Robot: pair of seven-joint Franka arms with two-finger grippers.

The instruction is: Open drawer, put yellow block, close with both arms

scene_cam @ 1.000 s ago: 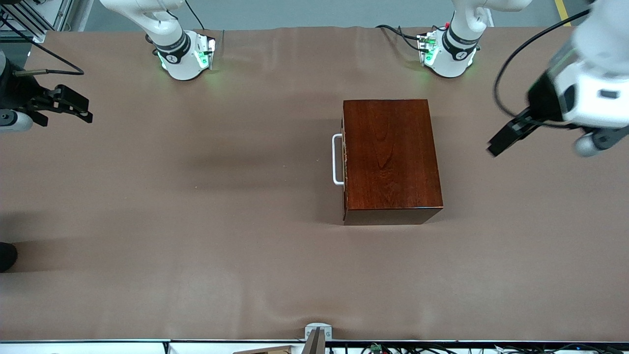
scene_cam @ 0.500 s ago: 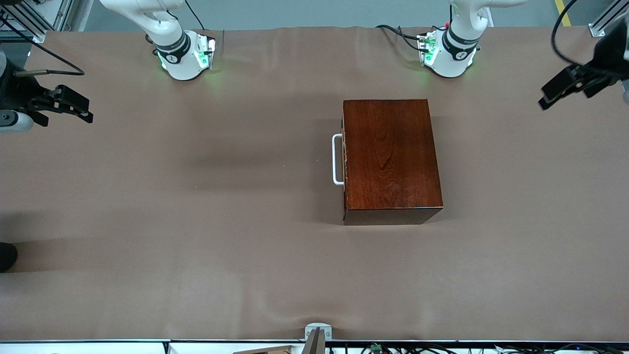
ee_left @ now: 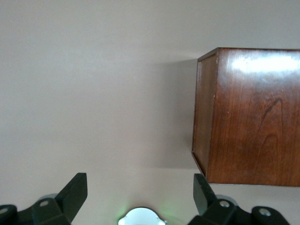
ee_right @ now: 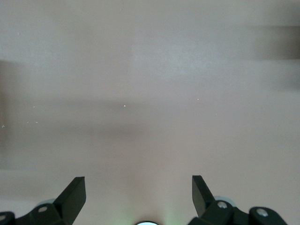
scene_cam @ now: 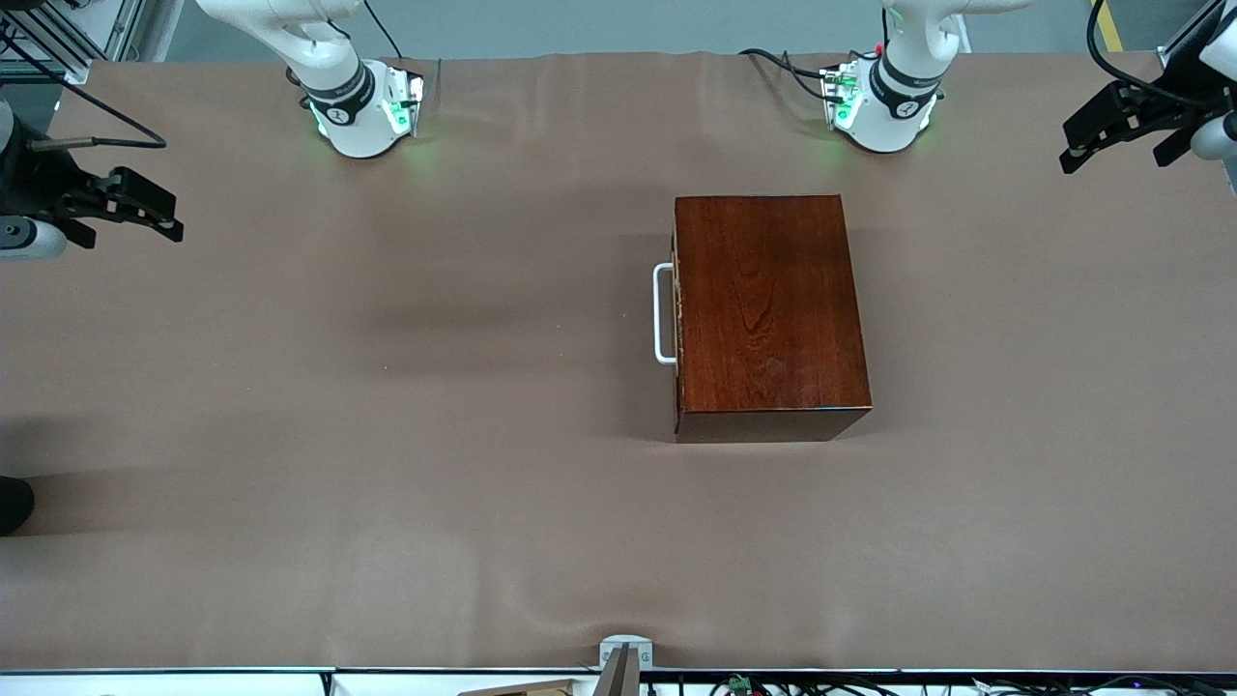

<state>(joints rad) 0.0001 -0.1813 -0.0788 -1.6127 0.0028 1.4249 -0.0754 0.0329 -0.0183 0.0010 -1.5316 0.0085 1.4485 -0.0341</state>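
A glossy reddish-brown wooden box sits on the brown counter, its drawer shut, white handle facing the right arm's end. The left hand and right hand hover empty at the counter's two ends, fingers spread; no yellow block shows.

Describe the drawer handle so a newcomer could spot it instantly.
Find the dark reddish-brown wooden box on the brown table. On its side facing the right arm's end sits a white U-shaped bar, the drawer handle. It is the only white part on the box.
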